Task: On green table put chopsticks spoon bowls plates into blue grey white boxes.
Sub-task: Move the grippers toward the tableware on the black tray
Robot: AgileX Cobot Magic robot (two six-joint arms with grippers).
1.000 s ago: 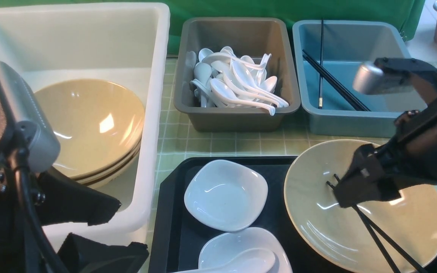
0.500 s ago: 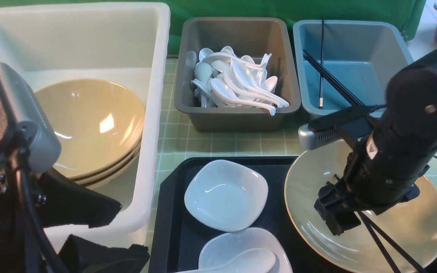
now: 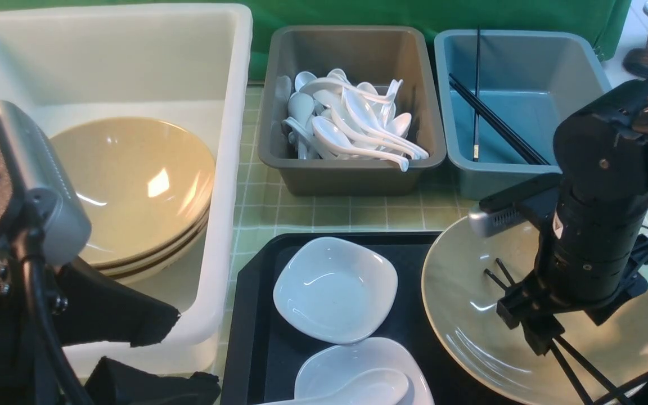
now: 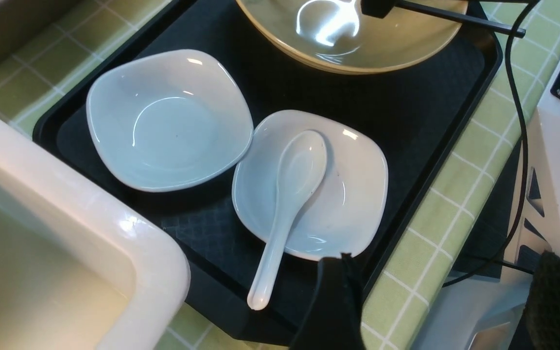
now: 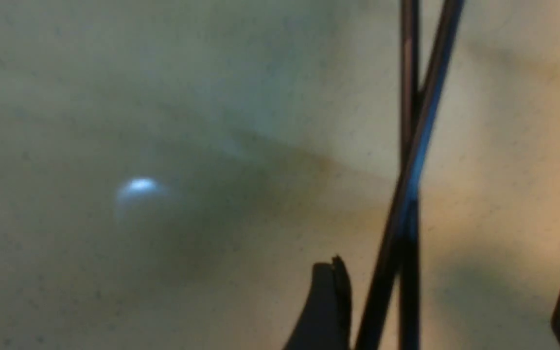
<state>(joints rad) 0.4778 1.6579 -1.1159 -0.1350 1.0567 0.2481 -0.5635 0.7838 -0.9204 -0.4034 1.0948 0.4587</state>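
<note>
A pair of black chopsticks [image 3: 577, 365] lies crossed in a large tan bowl [image 3: 470, 292] on the right of a black tray [image 3: 256, 315]. My right gripper [image 3: 526, 332] points down into the bowl, open, with both chopsticks [image 5: 409, 146] between its jaws [image 5: 447, 306], close to one finger. Two white square dishes [image 3: 335, 289] [image 3: 358, 365] sit on the tray; the nearer one holds a white spoon [image 4: 289, 194]. My left gripper [image 4: 445, 301] is open and empty over the table's near edge.
The white box [image 3: 234, 140] at the left holds stacked tan bowls [image 3: 138, 180]. The grey box [image 3: 352, 174] holds several white spoons [image 3: 352, 124]. The blue box [image 3: 504, 180] holds black chopsticks [image 3: 493, 124]. A pink bin shows at the far right.
My right arm has swung from a slanted pose to pointing straight down, and its gripper has come down over the chopsticks in the tan bowl. The left arm has barely moved.
</note>
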